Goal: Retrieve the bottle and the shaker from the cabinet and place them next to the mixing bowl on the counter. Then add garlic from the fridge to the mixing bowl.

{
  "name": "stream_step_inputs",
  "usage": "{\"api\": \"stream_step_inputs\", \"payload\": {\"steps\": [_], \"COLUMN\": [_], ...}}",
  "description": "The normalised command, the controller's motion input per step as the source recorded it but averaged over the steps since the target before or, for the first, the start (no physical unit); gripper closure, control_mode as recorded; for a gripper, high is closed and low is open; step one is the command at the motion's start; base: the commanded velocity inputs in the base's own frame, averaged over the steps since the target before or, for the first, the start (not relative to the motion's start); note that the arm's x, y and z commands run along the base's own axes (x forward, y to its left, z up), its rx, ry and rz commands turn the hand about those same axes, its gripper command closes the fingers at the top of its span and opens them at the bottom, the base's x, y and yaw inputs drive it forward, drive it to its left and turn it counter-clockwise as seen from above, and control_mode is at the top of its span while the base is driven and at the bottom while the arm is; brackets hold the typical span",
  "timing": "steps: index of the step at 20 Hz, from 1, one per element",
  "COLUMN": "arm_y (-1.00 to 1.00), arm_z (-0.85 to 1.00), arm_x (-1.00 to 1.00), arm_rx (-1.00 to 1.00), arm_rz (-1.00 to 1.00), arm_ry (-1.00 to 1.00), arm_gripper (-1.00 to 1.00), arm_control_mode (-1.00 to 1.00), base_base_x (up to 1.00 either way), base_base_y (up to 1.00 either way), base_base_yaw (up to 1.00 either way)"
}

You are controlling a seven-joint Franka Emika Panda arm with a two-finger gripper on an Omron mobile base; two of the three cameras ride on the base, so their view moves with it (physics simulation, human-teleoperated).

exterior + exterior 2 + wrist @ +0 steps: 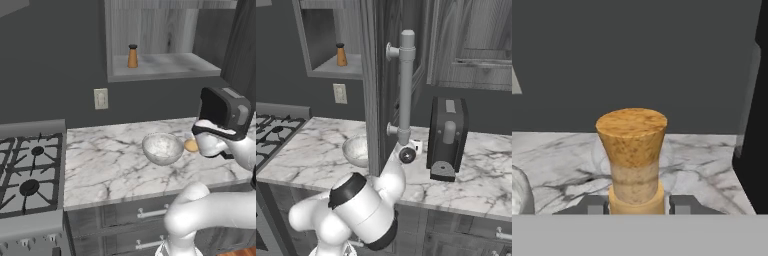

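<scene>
The counter [110,165] runs from the stove [27,175] on the left to a dark coffee machine on the right. Above it, the cabinet [160,70] niche holds the shaker [132,56], upright near its left wall. The white arm rises from the near right, bends at the elbow and reaches forward low over the counter's right part. The mixing bowl [162,148] sits mid-counter. Just right of it the gripper [639,204] is closed on the bottle [632,155], fingers [684,204] either side of its neck. The bottle stands upright, cork topmost; whether its base touches the marble I cannot tell.
</scene>
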Motion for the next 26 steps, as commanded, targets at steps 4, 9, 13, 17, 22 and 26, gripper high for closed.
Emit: {"api": "stream_step_inputs", "payload": {"steps": [4, 9, 13, 17, 22, 26], "arm_y": [0.0, 0.02, 0.06, 0.02, 0.0, 0.0], "arm_z": [-0.21, -0.25, -0.27, -0.22, -0.08, 0.0], "arm_x": [0.47, 0.39, 0.4, 0.3, -0.01, -0.23], "arm_rx": [0.0, 0.0, 0.0, 0.0, 0.0, 0.0], "arm_rz": [0.02, 0.01, 0.01, 0.01, 0.01, 0.01], "arm_ry": [0.0, 0.0, 0.0, 0.0, 0.0, 0.0], "arm_gripper": [1.0, 1.0, 1.0, -1.0, -1.0, -1.0], "arm_control_mode": [-1.0, -1.0, -1.0, -1.0, -1.0, -1.0], "base_base_x": [0.0, 0.0, 0.0, 0.0, 0.0, 0.0], "base_base_y": [0.0, 0.0, 0.0, 0.0, 0.0, 0.0], "base_base_yaw": [0.0, 0.0, 0.0, 0.0, 0.0, 0.0]}}
